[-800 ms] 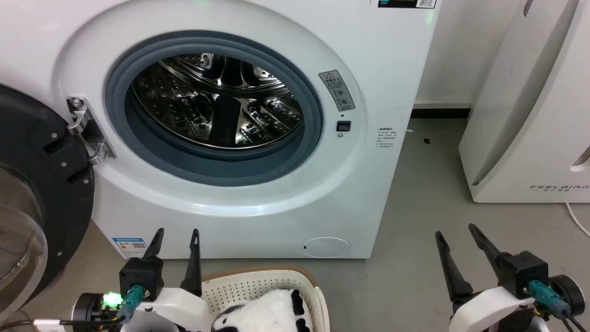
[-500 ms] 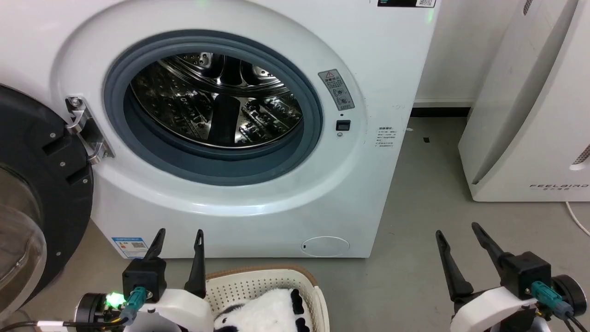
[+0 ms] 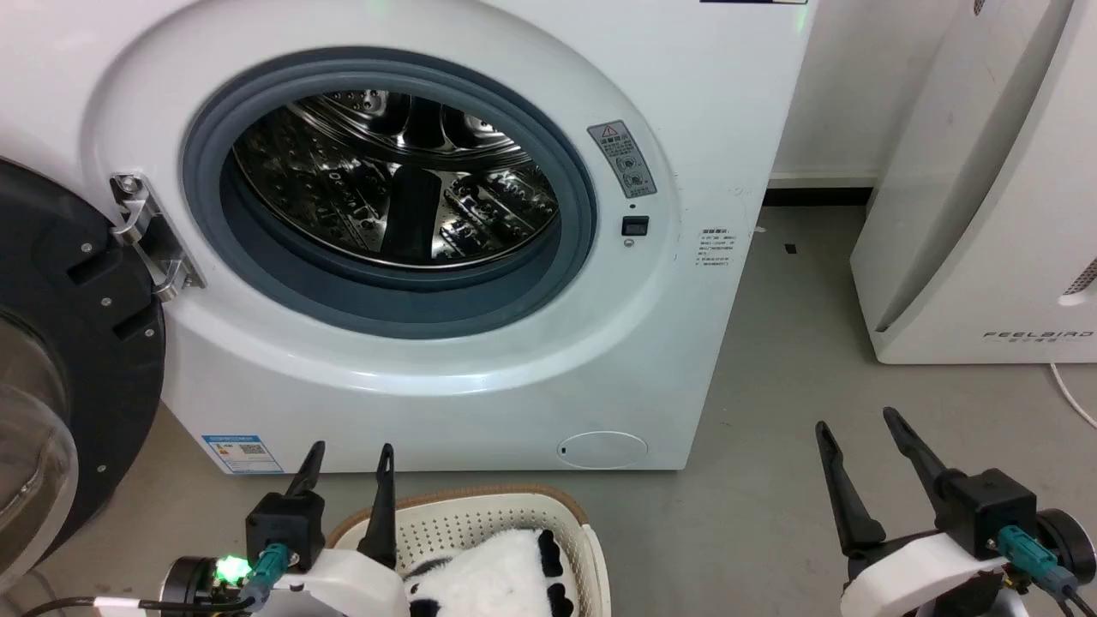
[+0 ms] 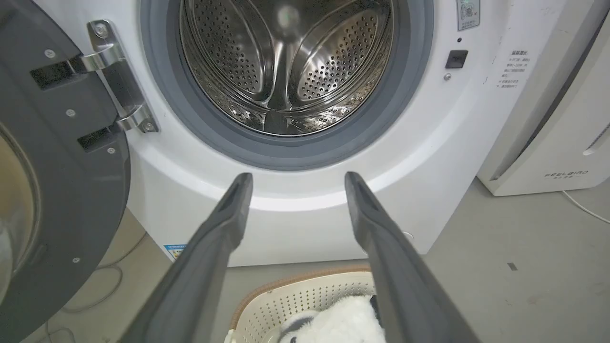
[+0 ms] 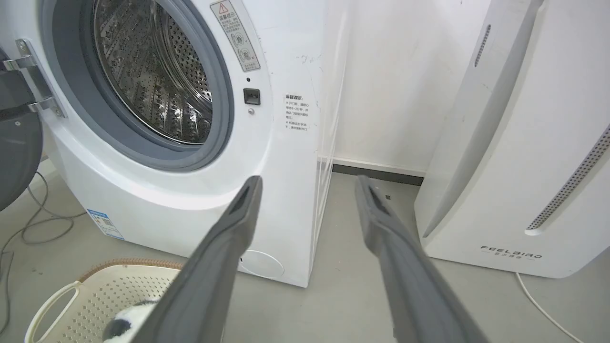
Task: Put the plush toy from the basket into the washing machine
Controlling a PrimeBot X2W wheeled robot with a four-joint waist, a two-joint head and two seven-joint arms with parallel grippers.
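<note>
A fluffy white plush toy (image 3: pixel 497 576) with black patches lies in a cream basket (image 3: pixel 480 521) at six o'clock, before the open washing machine (image 3: pixel 686 343). The left claw (image 3: pixel 352 447) at seven and the right claw (image 3: pixel 857 420) at four o'clock are both spread, empty.

1. The washing machine (image 3: pixel 711 120) is white, its dark round door (image 3: pixel 77 343) swung open toward nine o'clock, baring the steel drum.
2. The basket (image 3: pixel 480 514), cream, perforated and brown-rimmed, stands on the floor (image 3: pixel 771 386) at the porthole's six o'clock.
3. The plush toy (image 3: pixel 501 572), fluffy white with black patches, lies inside the basket.
</note>
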